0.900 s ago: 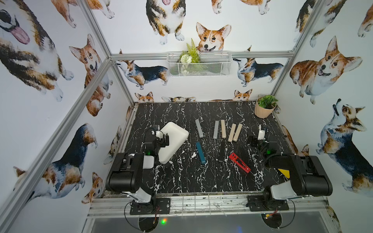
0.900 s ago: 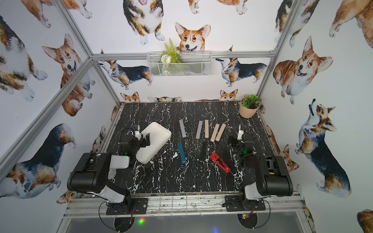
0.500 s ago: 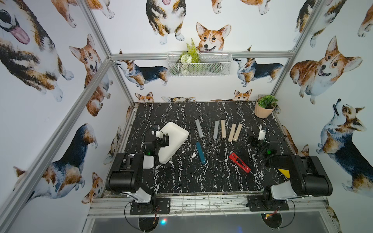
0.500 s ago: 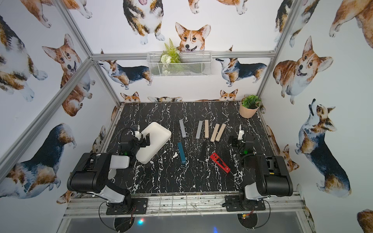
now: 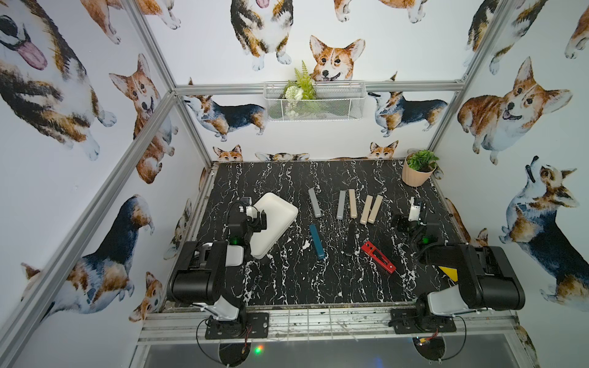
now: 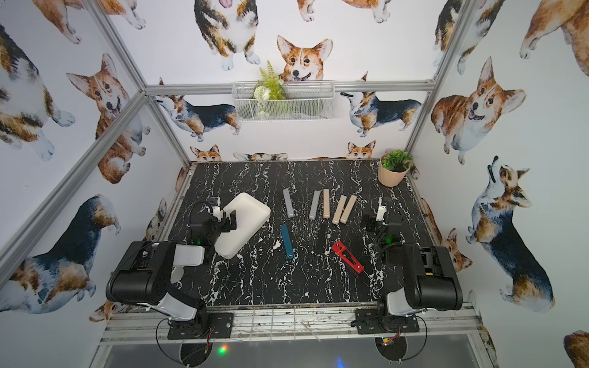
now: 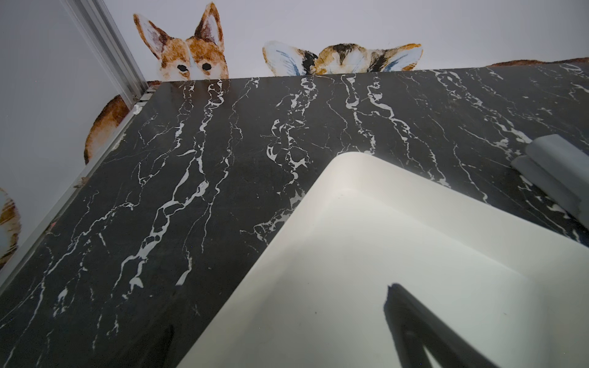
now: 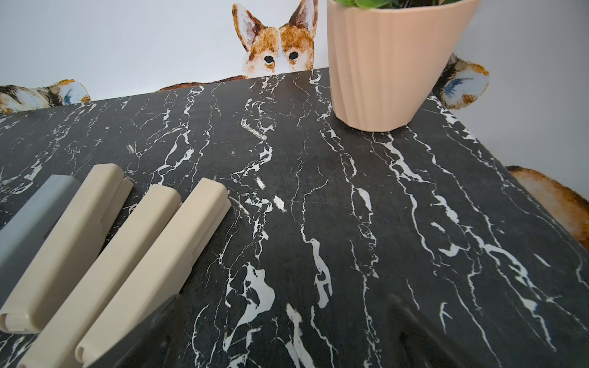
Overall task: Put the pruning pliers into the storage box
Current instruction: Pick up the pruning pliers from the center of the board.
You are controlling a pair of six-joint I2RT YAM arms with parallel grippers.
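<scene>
In both top views the pruning pliers are seen loose on the marble table, none in the storage box. The left gripper is spread wide across the box's edge, the right gripper wide near the beige bars. In the left wrist view the box is shown empty. In the right wrist view those bars are framed close, presumably for a first pick.

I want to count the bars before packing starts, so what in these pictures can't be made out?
- black bar: in both top views, nearly lost against the dark marble table; outline unclear.
- yellow object: in a top view, mostly hidden behind the right arm; shape unknown.
- storage box: near corner covered by the left arm in both top views; the left wrist view cuts it off.
- beige bars: right wrist view, near ends cut by the frame edge.
</scene>
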